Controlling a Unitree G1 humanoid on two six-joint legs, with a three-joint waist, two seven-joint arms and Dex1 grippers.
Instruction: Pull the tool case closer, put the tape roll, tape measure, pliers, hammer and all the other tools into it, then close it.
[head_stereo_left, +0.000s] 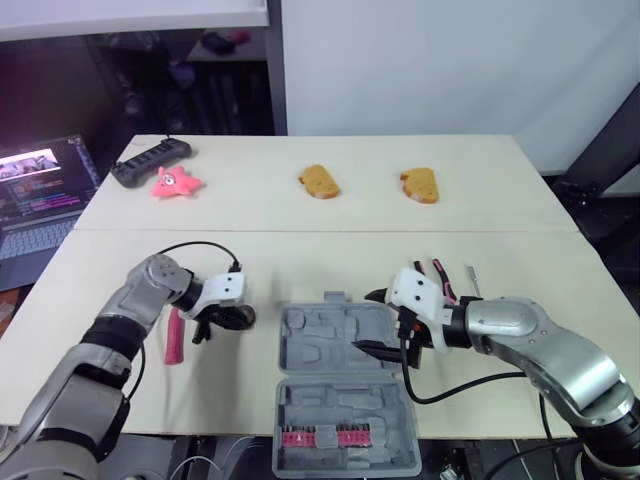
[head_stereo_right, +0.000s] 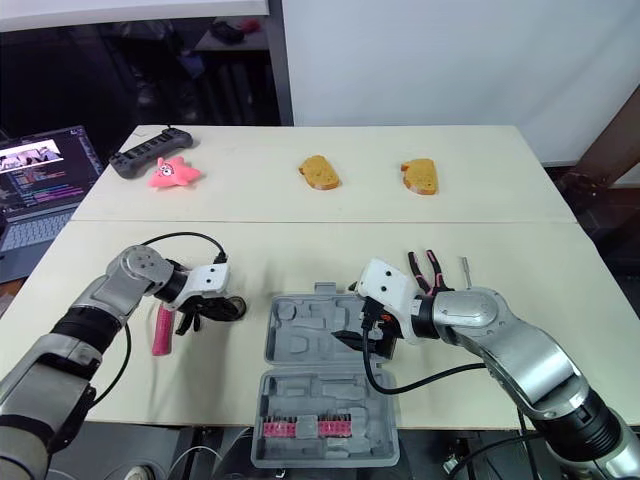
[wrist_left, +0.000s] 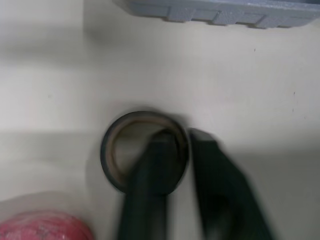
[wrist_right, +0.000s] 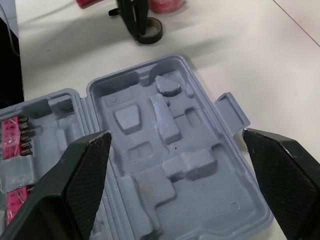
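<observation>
Clearly the left gripper (head_stereo_left: 222, 318) is pinched narrow on the wall of the black tape roll (wrist_left: 107, 157), one finger (wrist_left: 155, 185) inside its ring. The roll lies flat on the pale table (head_stereo_left: 300, 260) beside the open grey plastic tool case (head_stereo_left: 320, 345). So thin a bite could let it swing or slip once lifted. The right gripper (wrist_right: 175, 136) hangs spread wide over the case. The left wrist view reveals that inside finger, unclear from the head; the right wrist view shows the moulded recesses bare.

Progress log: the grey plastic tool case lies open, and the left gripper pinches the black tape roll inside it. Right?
No: the black tape roll lies on the table beside the grey plastic tool case, not inside it, as the left eye view shows. The left gripper does pinch it.
</observation>
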